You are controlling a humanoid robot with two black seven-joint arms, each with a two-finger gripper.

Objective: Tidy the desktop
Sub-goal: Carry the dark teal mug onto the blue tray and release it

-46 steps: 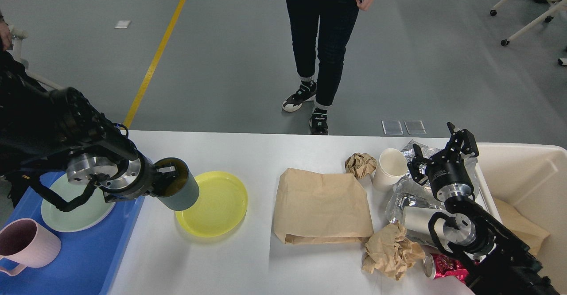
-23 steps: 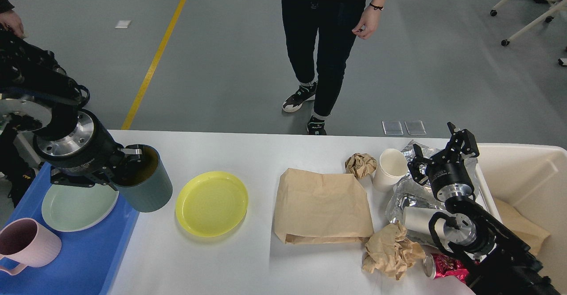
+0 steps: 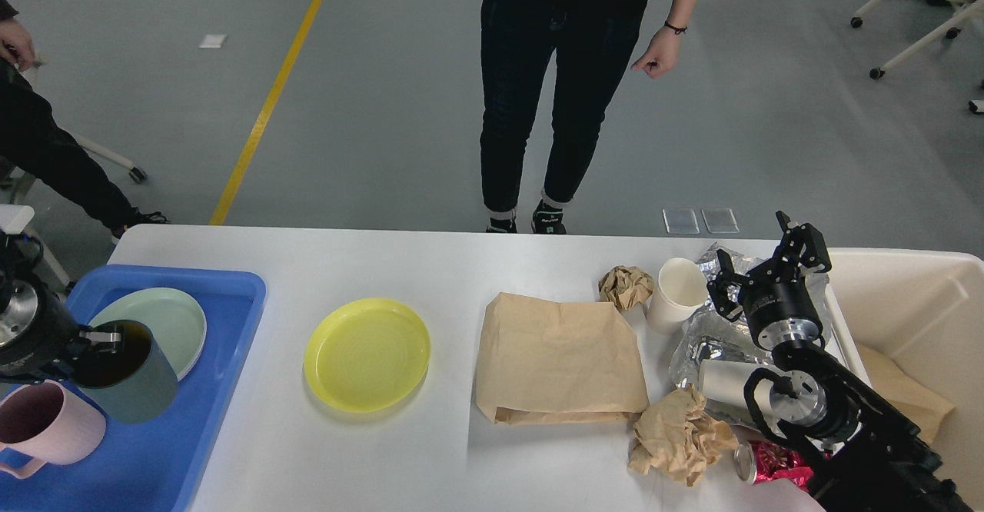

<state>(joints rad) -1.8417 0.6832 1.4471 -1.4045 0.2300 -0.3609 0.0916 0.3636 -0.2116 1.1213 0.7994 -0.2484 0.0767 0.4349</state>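
Note:
The white desktop (image 3: 461, 266) spans the view. At the far left my left gripper (image 3: 96, 341) is shut on the rim of a dark green cup (image 3: 134, 381), held tilted over the blue tray (image 3: 223, 304). A pale green plate (image 3: 165, 320) and a pink mug (image 3: 46, 423) sit in that tray. A yellow plate (image 3: 367, 354) lies on the desktop beside the tray. My right gripper (image 3: 765, 262) stands open above crinkled silver foil (image 3: 707, 343), holding nothing.
A brown paper bag (image 3: 560, 358), two crumpled paper balls (image 3: 626, 285) (image 3: 676, 435), a white paper cup (image 3: 676, 293), a lying white cylinder (image 3: 723, 381) and a crushed red can (image 3: 772, 466) crowd the right. A cream bin (image 3: 922, 304) stands far right. A person (image 3: 561, 74) stands behind the table.
My left arm has carried the dark green cup leftward, from beside the yellow plate to over the blue tray. The right arm has not moved. The person stepped closer.

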